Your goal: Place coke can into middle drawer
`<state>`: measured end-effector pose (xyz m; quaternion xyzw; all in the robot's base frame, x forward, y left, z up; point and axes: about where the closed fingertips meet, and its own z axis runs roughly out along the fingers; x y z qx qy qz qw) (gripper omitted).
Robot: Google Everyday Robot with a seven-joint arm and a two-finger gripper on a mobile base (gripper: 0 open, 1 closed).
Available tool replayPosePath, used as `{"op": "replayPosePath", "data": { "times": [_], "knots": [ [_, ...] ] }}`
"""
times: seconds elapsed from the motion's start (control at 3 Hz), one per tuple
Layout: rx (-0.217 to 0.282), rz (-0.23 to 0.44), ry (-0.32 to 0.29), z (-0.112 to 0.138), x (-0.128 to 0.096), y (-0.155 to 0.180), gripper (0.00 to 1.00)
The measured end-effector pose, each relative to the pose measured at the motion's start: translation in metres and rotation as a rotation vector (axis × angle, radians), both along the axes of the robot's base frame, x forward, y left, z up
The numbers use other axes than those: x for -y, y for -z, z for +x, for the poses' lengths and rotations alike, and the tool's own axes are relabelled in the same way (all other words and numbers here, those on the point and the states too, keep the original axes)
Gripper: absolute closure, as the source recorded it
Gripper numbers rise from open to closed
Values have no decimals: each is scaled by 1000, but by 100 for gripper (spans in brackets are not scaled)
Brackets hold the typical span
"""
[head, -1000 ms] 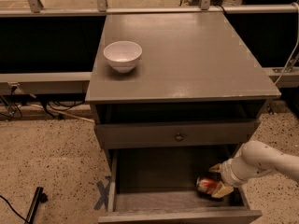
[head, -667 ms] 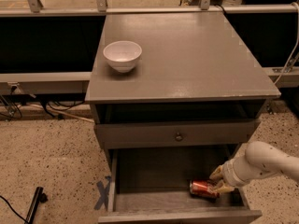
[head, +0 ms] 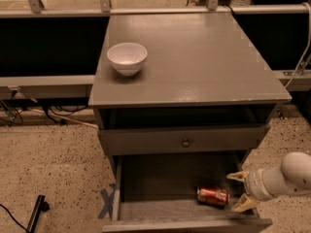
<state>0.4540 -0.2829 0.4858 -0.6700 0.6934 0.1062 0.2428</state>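
The coke can (head: 213, 196), red with silver ends, lies on its side on the floor of the open middle drawer (head: 160, 208), toward its right side. My gripper (head: 241, 192) is at the drawer's right edge, just right of the can. Its two yellowish fingers (head: 237, 176) are spread apart, one above and one below, and hold nothing. The white forearm reaches in from the right edge of the view.
A white bowl (head: 127, 58) stands at the left of the grey cabinet top (head: 194, 57). A shut drawer front with a small round knob (head: 185, 142) sits above the open drawer. A dark object (head: 36, 212) and cables lie on the speckled floor at left.
The can has left my gripper and now lies on the drawer floor. My gripper has opened and drawn back to the right, away from the can.
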Motion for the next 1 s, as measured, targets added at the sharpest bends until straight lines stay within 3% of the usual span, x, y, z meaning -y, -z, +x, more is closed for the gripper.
{"op": "replayPosePath", "data": {
  "times": [0.33,1.0],
  "knots": [
    [8,8,13,-9,10,-1,6],
    [6,9,11,-10,9,-1,0]
  ]
}}
